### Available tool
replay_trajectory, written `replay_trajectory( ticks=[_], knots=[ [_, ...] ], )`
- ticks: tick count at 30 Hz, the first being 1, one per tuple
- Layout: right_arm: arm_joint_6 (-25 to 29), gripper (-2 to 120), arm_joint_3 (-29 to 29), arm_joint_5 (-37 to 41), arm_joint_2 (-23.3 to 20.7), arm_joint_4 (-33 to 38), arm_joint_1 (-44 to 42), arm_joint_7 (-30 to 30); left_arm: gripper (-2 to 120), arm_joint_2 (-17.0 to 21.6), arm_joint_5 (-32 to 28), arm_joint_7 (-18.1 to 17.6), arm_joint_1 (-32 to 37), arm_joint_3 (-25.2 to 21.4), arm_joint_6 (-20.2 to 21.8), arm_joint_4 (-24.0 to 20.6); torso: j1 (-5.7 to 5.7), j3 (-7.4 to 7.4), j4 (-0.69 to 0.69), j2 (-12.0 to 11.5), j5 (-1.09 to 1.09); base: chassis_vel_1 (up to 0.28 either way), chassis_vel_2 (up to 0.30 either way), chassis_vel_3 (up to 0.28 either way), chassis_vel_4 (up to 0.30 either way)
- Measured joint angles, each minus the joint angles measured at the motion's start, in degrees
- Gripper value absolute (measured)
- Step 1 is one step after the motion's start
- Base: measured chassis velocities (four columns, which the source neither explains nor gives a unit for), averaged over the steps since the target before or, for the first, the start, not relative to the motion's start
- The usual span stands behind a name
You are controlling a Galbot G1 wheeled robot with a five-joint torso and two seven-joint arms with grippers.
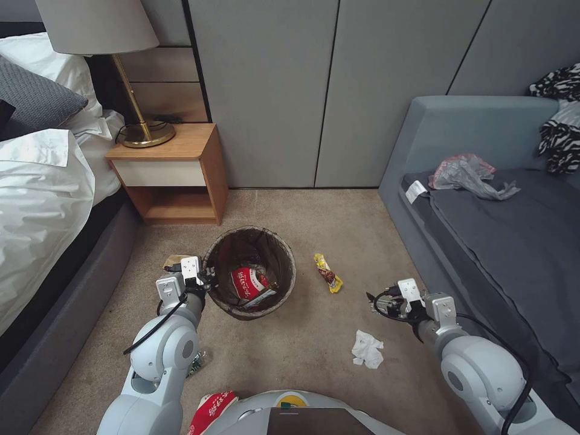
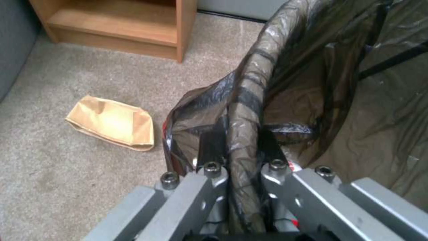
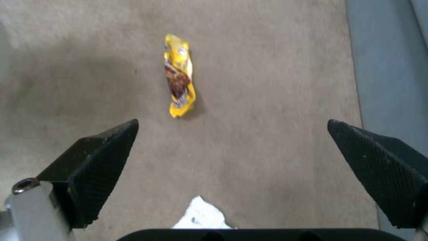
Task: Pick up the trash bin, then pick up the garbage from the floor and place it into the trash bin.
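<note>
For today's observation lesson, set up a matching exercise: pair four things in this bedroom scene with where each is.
Things:
1. yellow snack wrapper
2. crushed red-and-white paper cup
3. brown paper bag
4. left gripper

Places:
A. clamped on the bag-lined rim of the round trash bin
B. inside the bin
C. on the carpet between the bin and the open right gripper
D. on the carpet near the wooden nightstand

Pairs: 1-C, 2-B, 3-D, 4-A

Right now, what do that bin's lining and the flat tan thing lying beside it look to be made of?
The lining of the trash bin looks like thin brown plastic film: see-through, glossy, creased where the left gripper pinches the rim. The tan thing looks like matte brown paper, probably a flattened bag, with soft folds and no shine.
</note>
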Motion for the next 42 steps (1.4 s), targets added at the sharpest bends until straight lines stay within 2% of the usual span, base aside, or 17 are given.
replay_trajectory(
  ticks=[8, 21, 31, 42],
  knots=[
    [0.1, 100, -1.7, 1.8, 0.6, -5.1, 2.4, 0.1, 2, 0.1, -0.2, 0.0, -0.3, -0.1, 0.0, 0.1, 0.00, 0.00, 0.01, 0.0, 0.00, 0.000, 0.000, 0.000, 0.000],
    [0.2, 100, -5.5, 1.1, 1.6, -12.1, 2.2, -0.2, 2, 0.1, -0.5, 0.0, -0.9, -0.6, 0.0, 0.9, 0.00, 0.00, 0.00, 0.0, 0.00, 0.000, 0.000, 0.000, 0.000],
    [0.2, 100, -6.4, 0.9, 1.9, -17.2, 2.9, -1.2, 2, 0.4, -0.7, 0.0, -0.9, -0.9, 0.0, 1.1, 0.00, 0.00, 0.01, 0.0, 0.00, 0.000, 0.000, 0.000, 0.000],
    [0.2, 100, -8.7, -0.3, 3.1, -23.0, 6.3, -2.2, 2, 0.2, -0.6, 0.0, -1.0, -0.8, 0.0, 1.3, 0.00, 0.00, 0.01, 0.0, 0.00, 0.000, 0.000, 0.000, 0.000]
  ],
)
